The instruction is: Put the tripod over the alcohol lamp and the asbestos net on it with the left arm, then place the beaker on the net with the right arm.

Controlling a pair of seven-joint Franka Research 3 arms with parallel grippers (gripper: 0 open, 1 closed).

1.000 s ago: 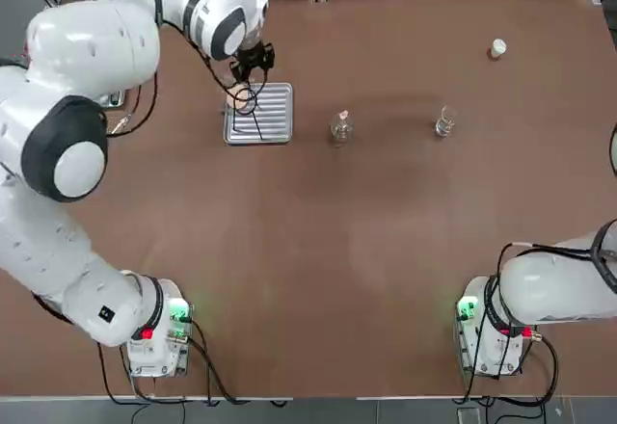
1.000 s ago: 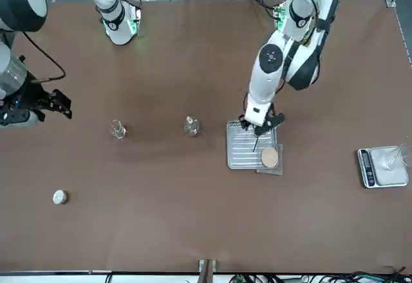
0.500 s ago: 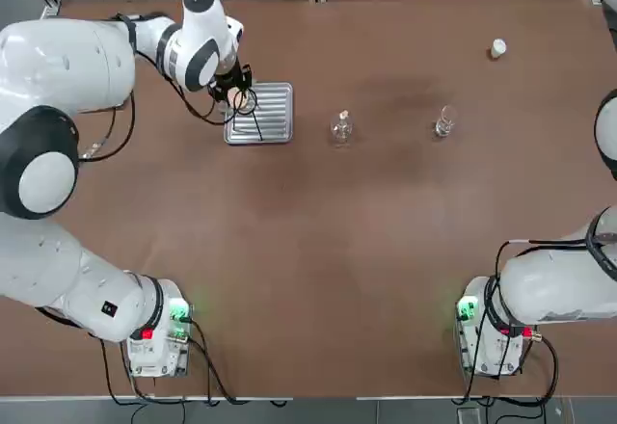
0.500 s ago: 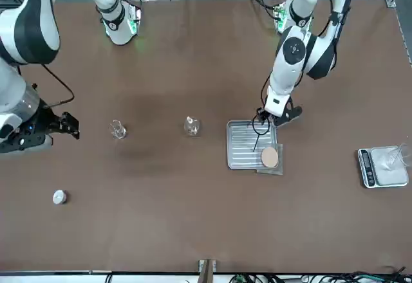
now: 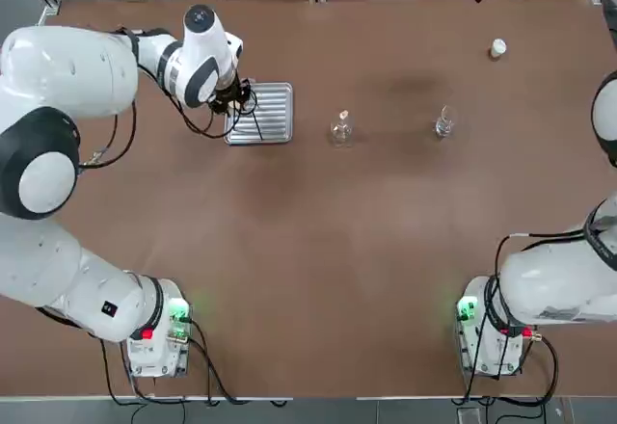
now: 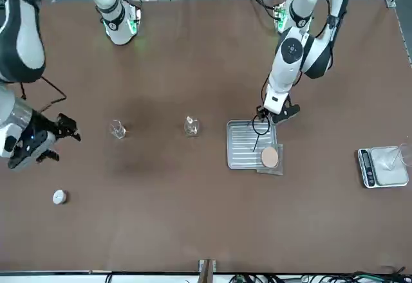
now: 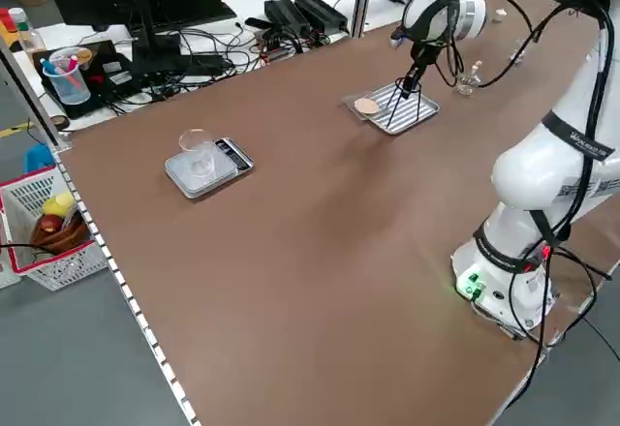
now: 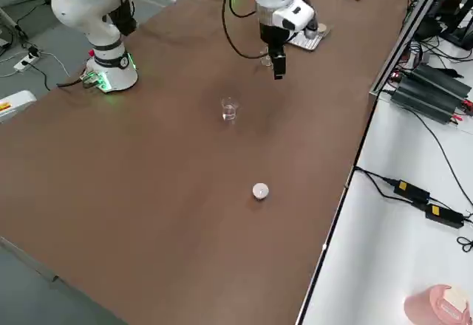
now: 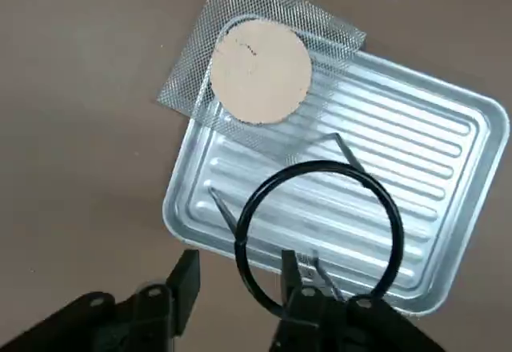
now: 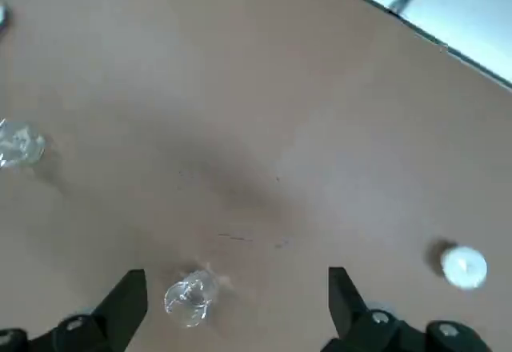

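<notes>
The tripod (image 9: 316, 236) stands on a ribbed silver tray (image 9: 448, 152), its black ring (image 6: 261, 126) facing up. My left gripper (image 9: 238, 268) is open, its fingers straddling the ring's rim without clamping it. The asbestos net (image 9: 260, 68) lies half on the tray's corner, half on the table, and shows beside the tripod as the net (image 6: 270, 158). The alcohol lamp (image 5: 340, 127) stands mid-table. The beaker (image 5: 444, 123) is to its right. My right gripper (image 10: 234, 284) hovers high above the beaker (image 10: 188, 298), wide open and empty.
A small white capped bottle (image 5: 497, 48) sits at the far right of the table. A scale (image 6: 380, 167) bearing a clear glass cup (image 7: 197, 150) stands off the robot's left, beyond the tray (image 5: 260, 113). Cables and power strips line the benches behind the table.
My left gripper has settled at the tripod's ring and its fingers have narrowed around the rim. The right gripper has drifted toward the table's far side, still open.
</notes>
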